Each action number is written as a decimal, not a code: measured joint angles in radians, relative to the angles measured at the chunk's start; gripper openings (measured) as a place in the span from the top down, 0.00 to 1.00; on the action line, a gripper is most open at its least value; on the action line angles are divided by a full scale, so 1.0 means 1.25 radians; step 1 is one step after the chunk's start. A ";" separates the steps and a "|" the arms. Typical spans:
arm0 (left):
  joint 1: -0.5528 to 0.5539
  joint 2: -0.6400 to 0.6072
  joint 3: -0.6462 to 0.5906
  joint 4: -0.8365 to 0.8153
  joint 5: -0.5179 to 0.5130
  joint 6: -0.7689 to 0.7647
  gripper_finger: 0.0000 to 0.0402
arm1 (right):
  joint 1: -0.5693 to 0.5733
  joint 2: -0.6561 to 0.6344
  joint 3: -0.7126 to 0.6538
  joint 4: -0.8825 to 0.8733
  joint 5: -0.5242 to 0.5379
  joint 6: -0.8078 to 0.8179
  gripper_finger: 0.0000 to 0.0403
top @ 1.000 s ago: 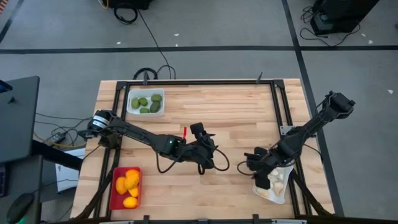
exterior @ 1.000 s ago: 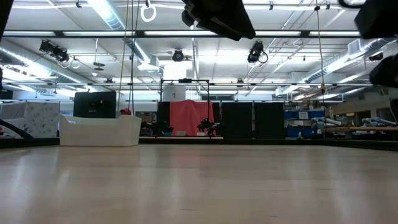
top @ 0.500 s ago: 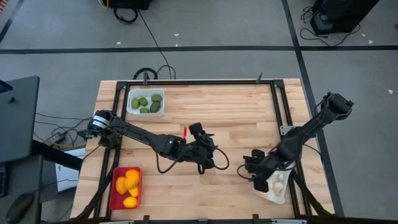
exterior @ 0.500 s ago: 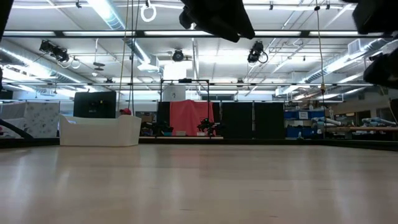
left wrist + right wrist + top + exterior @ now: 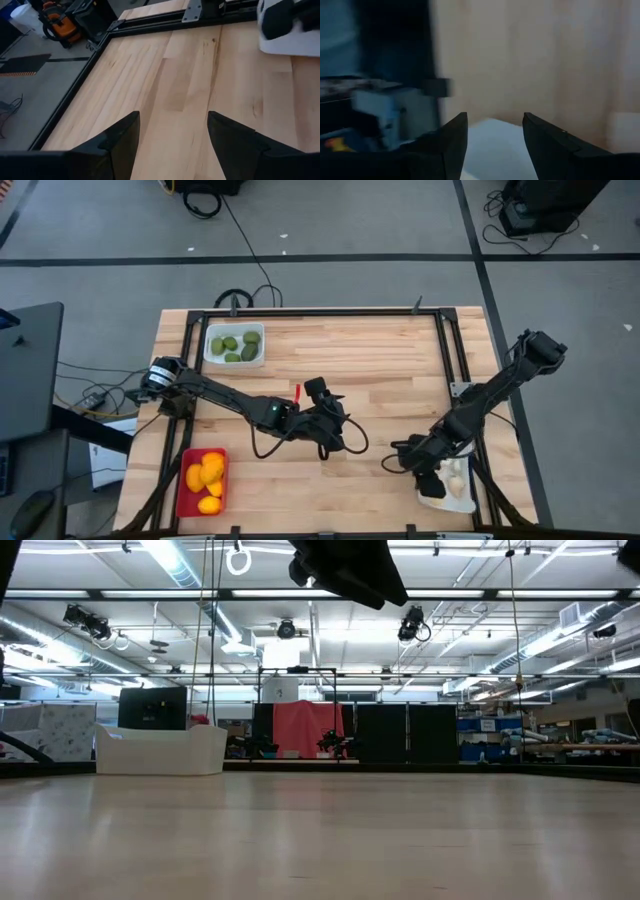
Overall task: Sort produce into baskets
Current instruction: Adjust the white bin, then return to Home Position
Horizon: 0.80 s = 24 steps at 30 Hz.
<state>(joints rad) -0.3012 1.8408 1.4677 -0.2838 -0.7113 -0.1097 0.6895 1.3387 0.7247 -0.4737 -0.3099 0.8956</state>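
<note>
Wrist views: both jaws parted, empty.

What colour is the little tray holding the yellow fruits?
Red. The tray with the yellow-orange fruits shows best in the high view.

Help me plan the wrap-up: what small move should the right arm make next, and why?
Probably lift the right gripper clear of the white tray of garlic. It is open and empty, and no loose produce shows on the table.
</note>
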 joint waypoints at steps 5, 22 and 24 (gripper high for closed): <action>0.000 0.000 0.000 -0.007 0.000 0.000 0.41 | 0.034 -0.063 -0.001 0.060 -0.016 0.026 0.51; 0.000 -0.006 0.000 0.003 0.001 0.000 0.41 | 0.004 -0.127 -0.005 0.078 0.633 -0.252 0.51; 0.000 -0.013 0.000 0.002 0.000 0.000 0.41 | -0.018 -0.127 -0.005 0.116 0.676 -0.302 0.51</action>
<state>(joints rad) -0.3012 1.8246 1.4673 -0.2808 -0.7109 -0.1101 0.6668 1.1797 0.7188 -0.3288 0.5350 0.5178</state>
